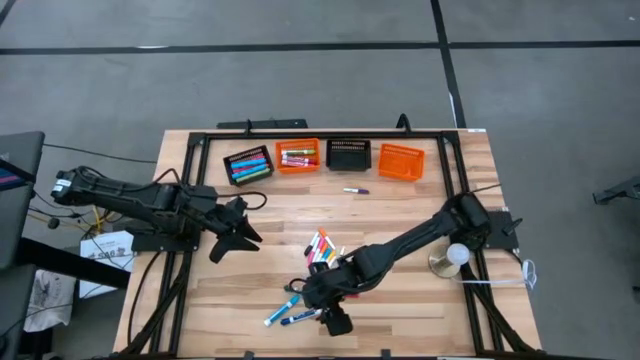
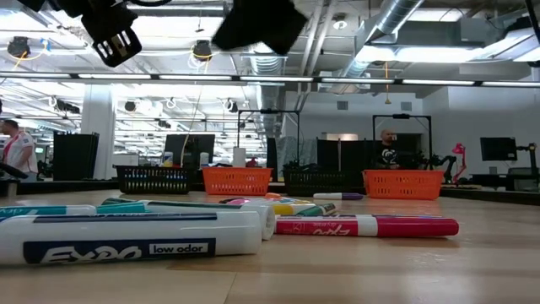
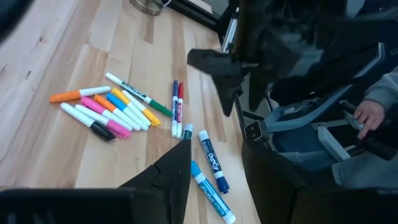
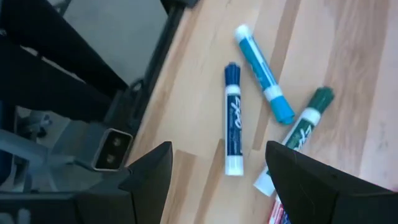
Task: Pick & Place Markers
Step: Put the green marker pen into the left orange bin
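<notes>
A: Wood tabletop (image 1: pixel 400 215), four mesh baskets along the far edge, open lab behind. Right gripper (image 1: pixel 336 322) first?

B: Jaws apart, nothing between them, hovering at the near edge over the loose blue markers. Its wrist view shows the dark blue marker (image 4: pixel 232 124) lying between the fingers' line, a teal marker (image 4: pixel 264 73) just beside it, a green one (image 4: pixel 300 134) close to the other finger.

A: Left gripper (image 1: pixel 228 232)?

B: Left of centre, well away from the pile, part open, holding nothing, waiting.

A: Rest of the markers?

B: Main pile (image 1: pixel 322 250) sits just far of the right gripper; a purple one (image 1: pixel 356 190) lies alone near the baskets; some already lie in the black basket (image 1: pixel 248 165) and orange basket (image 1: pixel 298 156).

A: Tip for the grab?

B: My guess: centre on the dark blue barrel, jaws across it, drop straight down. The green neighbour is close, so keep that finger clear or it'll drag along.
</notes>
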`<action>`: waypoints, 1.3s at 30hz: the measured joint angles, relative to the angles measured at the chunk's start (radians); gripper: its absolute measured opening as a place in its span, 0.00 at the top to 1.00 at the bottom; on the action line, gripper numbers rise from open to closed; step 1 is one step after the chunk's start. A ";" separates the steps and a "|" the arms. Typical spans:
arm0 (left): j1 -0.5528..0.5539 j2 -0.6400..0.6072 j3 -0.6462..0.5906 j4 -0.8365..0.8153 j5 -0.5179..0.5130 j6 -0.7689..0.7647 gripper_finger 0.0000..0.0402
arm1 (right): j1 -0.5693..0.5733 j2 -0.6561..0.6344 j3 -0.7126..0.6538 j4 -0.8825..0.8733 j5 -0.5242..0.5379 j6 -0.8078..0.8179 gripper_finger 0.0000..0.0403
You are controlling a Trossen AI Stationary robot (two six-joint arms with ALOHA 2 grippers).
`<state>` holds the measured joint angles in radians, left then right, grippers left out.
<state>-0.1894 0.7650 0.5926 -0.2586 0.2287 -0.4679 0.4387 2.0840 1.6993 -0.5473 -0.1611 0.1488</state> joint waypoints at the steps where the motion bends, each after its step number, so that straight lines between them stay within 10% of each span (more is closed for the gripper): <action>1: 0.000 0.000 0.000 -0.003 0.000 0.000 0.65 | 0.001 0.010 0.000 0.005 -0.007 0.000 0.38; 39: 0.000 0.000 0.000 0.006 0.000 0.048 0.65 | 0.004 0.163 -0.005 0.132 0.008 -0.053 0.38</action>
<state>-0.1890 0.7654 0.5923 -0.2527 0.2287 -0.4195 0.4431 2.2467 1.6947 -0.4151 -0.1529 0.0956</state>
